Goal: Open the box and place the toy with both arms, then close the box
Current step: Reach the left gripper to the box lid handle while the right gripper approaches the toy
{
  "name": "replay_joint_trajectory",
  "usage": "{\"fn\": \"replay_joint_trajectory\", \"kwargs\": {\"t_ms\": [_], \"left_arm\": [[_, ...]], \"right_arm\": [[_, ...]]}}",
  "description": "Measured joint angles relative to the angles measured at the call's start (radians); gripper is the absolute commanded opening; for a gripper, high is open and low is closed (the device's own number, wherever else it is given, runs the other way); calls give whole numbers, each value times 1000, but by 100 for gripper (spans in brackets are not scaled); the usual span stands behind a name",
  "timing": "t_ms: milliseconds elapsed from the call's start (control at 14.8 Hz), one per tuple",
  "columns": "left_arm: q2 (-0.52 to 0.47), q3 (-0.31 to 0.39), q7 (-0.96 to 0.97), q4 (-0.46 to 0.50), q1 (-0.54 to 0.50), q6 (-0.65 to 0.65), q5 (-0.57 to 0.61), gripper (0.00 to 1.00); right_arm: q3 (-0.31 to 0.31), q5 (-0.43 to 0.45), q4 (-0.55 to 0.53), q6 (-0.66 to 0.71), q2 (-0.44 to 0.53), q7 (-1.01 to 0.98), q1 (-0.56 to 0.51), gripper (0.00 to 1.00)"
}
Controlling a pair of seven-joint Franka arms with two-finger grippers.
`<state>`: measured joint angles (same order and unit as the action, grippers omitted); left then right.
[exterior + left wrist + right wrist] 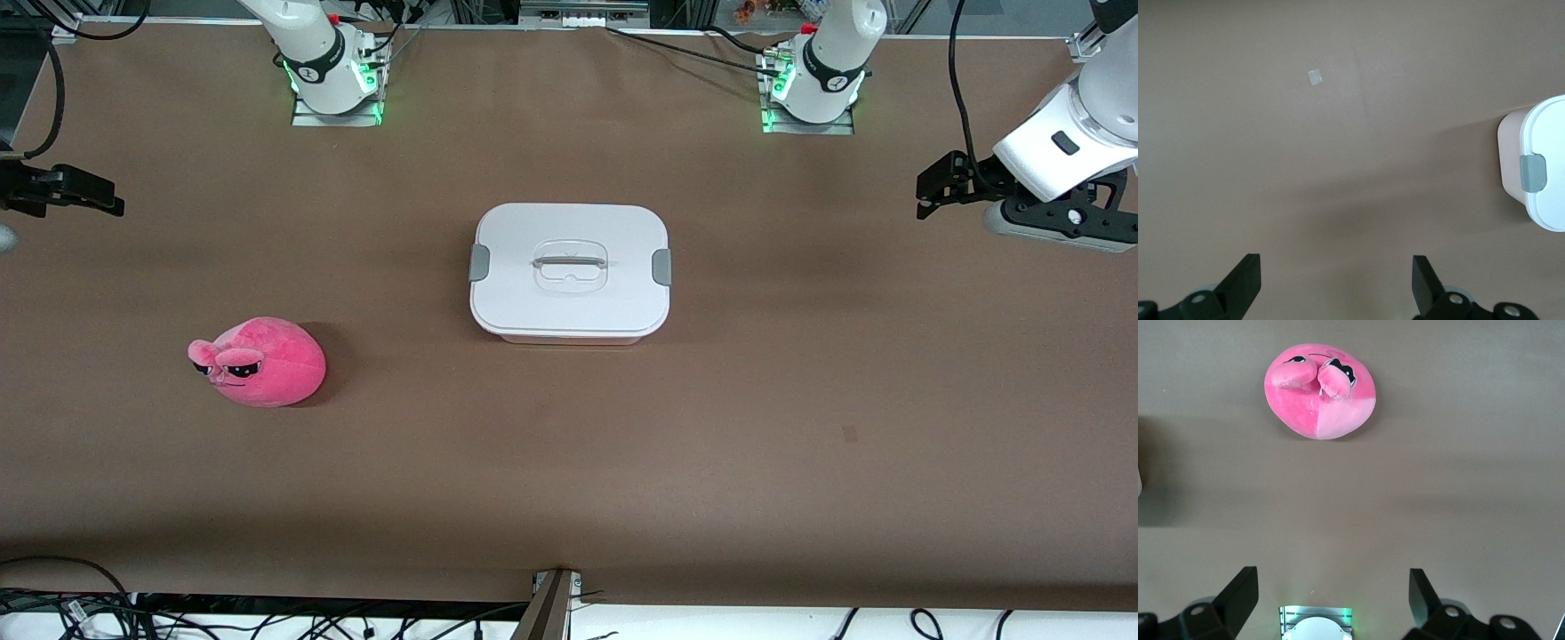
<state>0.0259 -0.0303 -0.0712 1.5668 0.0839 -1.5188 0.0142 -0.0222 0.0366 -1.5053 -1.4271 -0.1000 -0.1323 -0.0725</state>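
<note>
Plush round toy (258,363), rounded plastic box (569,271)

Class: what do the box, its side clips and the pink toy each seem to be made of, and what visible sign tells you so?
Box: likely smooth plastic, a matte white lid on a pale pink base.
Side clips: grey, probably plastic or rubber; the look cannot settle which.
Toy: plush fabric, with a fuzzy surface and soft rounded shape.

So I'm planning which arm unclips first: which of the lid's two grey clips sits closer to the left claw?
The grey clip on the box toward the left arm's end of the table. The open left claw hangs over bare table off that end; the other clip faces the toy's end.
</note>
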Motion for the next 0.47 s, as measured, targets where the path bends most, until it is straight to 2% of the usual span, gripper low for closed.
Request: {"fn": "replay_joint_trajectory", "kwargs": {"t_ms": [270, 472], "left_arm": [[37, -26, 0, 0, 15, 87, -28, 100], [76, -53, -30, -3, 55, 89, -93, 100]], "right_arm": [[0, 0, 0, 0, 0, 0, 0, 100], [0, 0, 0, 0, 0, 0, 0, 100]]}}
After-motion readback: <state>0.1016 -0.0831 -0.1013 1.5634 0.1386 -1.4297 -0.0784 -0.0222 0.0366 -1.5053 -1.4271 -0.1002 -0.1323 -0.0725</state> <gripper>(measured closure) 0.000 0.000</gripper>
